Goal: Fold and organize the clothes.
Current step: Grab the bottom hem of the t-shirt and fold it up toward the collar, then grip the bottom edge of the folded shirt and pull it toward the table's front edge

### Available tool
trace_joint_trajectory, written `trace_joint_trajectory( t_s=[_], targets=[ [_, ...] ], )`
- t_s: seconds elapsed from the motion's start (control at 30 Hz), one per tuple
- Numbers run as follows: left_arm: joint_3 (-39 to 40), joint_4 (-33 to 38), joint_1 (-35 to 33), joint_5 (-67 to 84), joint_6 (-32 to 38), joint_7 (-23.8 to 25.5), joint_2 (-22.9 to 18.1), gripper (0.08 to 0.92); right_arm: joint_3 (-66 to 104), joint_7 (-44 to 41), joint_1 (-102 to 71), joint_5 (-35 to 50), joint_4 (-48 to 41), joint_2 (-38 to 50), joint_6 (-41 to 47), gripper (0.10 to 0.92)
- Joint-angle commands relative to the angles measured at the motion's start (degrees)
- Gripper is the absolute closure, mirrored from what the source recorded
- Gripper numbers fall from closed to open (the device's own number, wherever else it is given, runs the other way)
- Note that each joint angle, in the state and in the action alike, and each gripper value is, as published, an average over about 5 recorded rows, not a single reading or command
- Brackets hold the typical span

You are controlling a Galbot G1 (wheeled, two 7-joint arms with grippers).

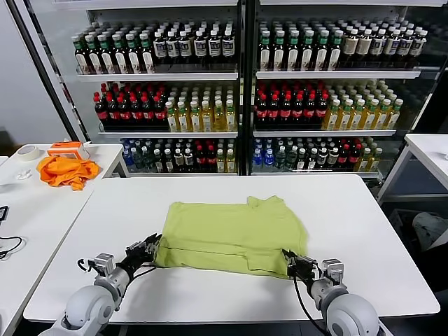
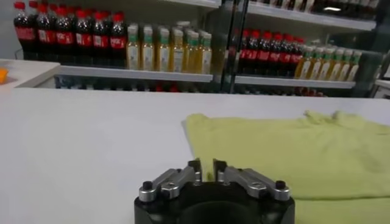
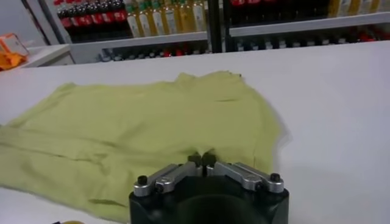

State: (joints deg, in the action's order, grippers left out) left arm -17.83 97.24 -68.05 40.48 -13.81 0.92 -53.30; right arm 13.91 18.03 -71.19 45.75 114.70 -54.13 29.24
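Lime-green T-shirt [image 1: 227, 234], near corners by the opening left gripper [image 1: 150, 246] and right gripper [image 1: 292, 263] jaws

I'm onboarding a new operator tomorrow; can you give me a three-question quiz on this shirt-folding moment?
1. True or false: the lime-green T-shirt lies on the white table.
2. Which edge of the shirt are the left gripper and right gripper at: A) the far edge, B) the near edge, C) the collar?
3. Fill in: the orange cloth lies on the side table to the robot's ____.

Key: 1 true. 2 B, one at each near corner, both opening. 3 left.
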Motion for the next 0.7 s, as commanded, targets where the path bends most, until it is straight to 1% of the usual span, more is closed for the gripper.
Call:
trace_joint_trajectory(
  t_s=[0.03,0.17,0.3,0.4,0.5,0.6,0.7],
  targets=[
    [-1.42,-0.82,-0.01,-0.43,0.37,0.1,0.45,0.63,1.89,0.67,-0.39,-0.48,0.55,0.23,0.18,0.665],
    [-4.3,2.51,-3.35,1.06,1.26,0.1,1.49,0.508,6.05,-0.57,-4.07,-1.58,3.56,2.23,0.18,0.553],
    [-7.5,6.73,-7.9,3.76,1.48,0.24,2.22,0.396,10.8,-4.01,-10.59,-6.16,5.11,4.31,-2.02,0.457],
    [-8.76,10.36,-11.73,4.37,-1.79,-0.03,2.62,0.309,12.1,-4.67,-14.01,-7.62,5.81,4.66,-3.81,0.371],
    [-8.4,13.24,-14.29,3.45,-6.65,-2.1,2.56,0.228,11.39,-4.29,-14.55,-8.14,5.59,3.8,-4.78,0.278],
    [-7.63,14.35,-15.09,2.75,-9.45,-4.16,2.06,0.186,10.06,-4.22,-14.11,-9.34,4.63,2.96,-5.4,0.22],
    [-6.81,14.06,-14.51,2.45,-10.44,-5.48,1.59,0.178,8.9,-4.21,-13.6,-10.26,3.69,2.29,-6.04,0.205]
  ],
)
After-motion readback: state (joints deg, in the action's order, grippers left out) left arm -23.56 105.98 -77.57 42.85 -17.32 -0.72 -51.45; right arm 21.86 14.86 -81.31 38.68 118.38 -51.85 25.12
